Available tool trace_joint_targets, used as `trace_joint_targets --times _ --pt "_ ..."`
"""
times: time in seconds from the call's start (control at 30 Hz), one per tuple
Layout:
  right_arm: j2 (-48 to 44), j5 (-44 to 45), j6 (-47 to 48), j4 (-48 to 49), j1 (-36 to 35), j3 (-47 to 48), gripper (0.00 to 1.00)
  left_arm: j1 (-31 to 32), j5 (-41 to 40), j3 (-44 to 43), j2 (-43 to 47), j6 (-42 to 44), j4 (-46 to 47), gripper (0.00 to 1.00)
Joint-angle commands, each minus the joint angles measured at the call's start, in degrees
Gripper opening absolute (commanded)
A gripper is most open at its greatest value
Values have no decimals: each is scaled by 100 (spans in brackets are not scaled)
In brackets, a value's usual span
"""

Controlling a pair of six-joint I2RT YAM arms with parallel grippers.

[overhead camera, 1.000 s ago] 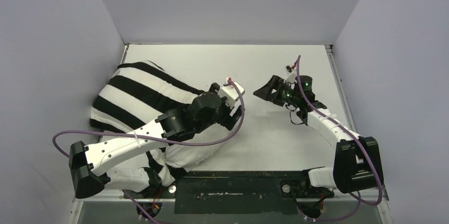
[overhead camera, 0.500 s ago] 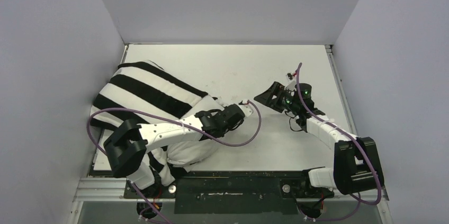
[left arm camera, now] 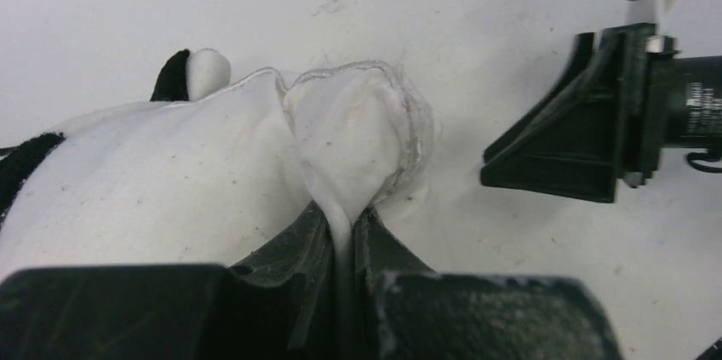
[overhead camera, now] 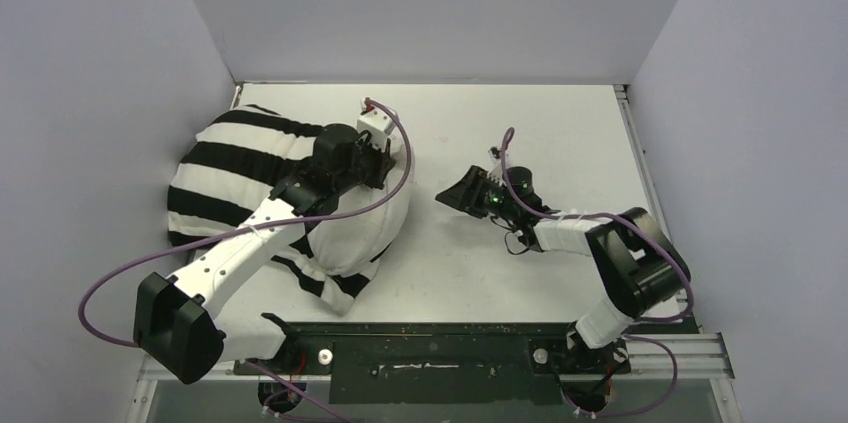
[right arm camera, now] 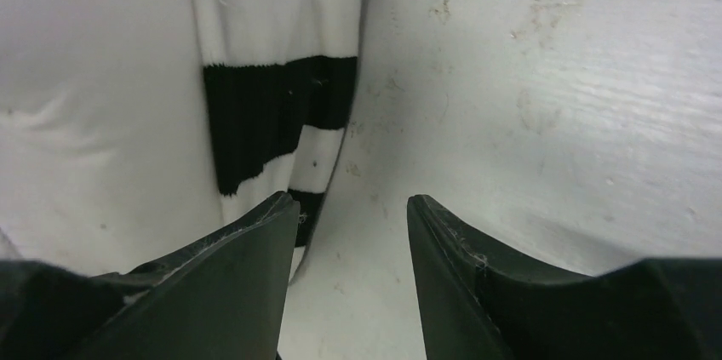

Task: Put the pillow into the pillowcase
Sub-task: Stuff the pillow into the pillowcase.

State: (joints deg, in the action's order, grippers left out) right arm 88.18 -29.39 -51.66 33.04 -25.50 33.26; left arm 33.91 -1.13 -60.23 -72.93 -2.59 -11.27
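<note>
- My left arm has swung away from the near edge and now lies across the striped bundle, wrist up toward the far side. The bundle has drawn back from the near rail with it.
- My right arm has folded in too. It sat further out to the right a second ago and now points in toward the bundle.
- Left gripper [left arm camera: 340, 232]: the jaws are pressed together on a fold of white cloth, which comes up between them in a thin ridge. It is a seamed corner of the pillow [overhead camera: 365, 228], puckered just beyond my fingertips.
- The pillow is partly inside the pillowcase [overhead camera: 240, 173]. Its plain white end bulges out on the right side of the bundle, and the black and white stripes cover the rest toward the left wall.
- From my right wrist view, a striped edge of the pillowcase lies between the white bulge and the bare table [overhead camera: 520, 113].
- Right gripper [right arm camera: 353, 207]: the jaws stand partway apart with nothing between them, only tabletop showing in the gap. It sits low and near the pillow's white end, not touching it.
- In my left wrist view, the right gripper's dark fingers sit just beside the pinched corner, clear of it.
- My purple cable [overhead camera: 110, 278] loops out on the left.
</note>
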Motion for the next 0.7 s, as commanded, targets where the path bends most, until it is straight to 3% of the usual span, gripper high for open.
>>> trace_joint_targets --times 0.0,0.37,0.67 --pt "595 178 -155 1288 -411 680 50 -199 707 -169 248 -100 340 0" --pt "1453 334 -131 1319 -941 1571 49 -495 1164 39 494 -216 474 0" --pt "2041 385 108 690 -1170 2467 49 -650 1438 140 518 -420 718 0"
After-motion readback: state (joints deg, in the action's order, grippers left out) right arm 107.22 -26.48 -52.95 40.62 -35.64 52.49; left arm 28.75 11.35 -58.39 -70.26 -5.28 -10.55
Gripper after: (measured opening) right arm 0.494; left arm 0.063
